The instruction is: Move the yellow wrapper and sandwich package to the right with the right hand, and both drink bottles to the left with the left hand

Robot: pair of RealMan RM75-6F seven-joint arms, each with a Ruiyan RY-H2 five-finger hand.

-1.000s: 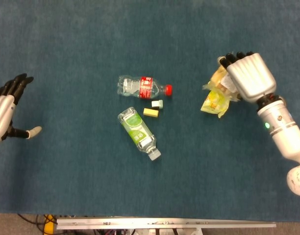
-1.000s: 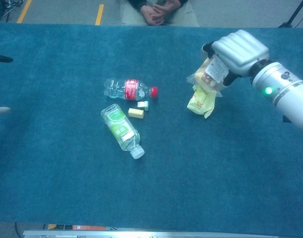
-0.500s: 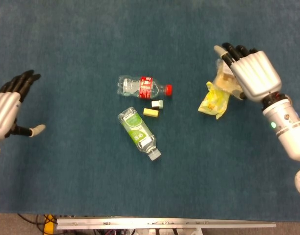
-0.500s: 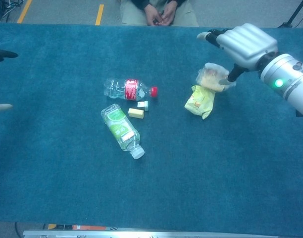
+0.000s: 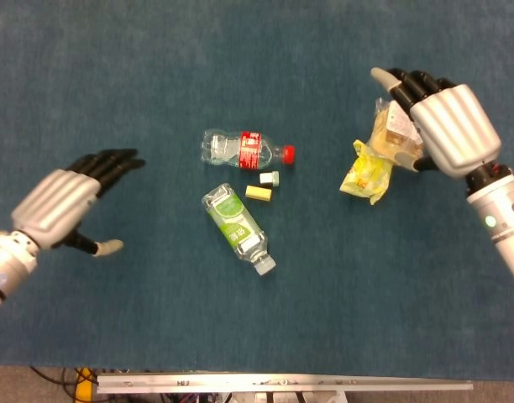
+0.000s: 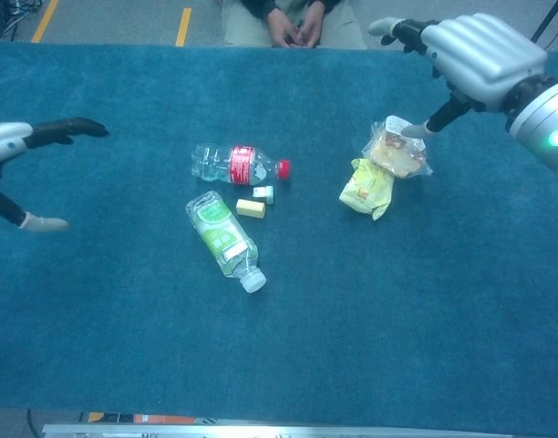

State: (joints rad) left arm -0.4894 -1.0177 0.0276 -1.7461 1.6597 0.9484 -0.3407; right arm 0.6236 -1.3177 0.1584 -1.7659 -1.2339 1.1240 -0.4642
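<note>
The right hand (image 6: 475,59) has let go and lifts away open, leaving sandwich package (image 6: 397,152) and yellow wrapper (image 6: 367,187) at right of frame, while the open left hand (image 5: 60,201) sweeps in toward the red-label bottle (image 5: 244,149) and green-label bottle (image 5: 236,222) at centre.

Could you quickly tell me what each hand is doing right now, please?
Left hand: open, fingers spread, holding nothing.
Right hand: open, above the sandwich package, holding nothing.
</note>
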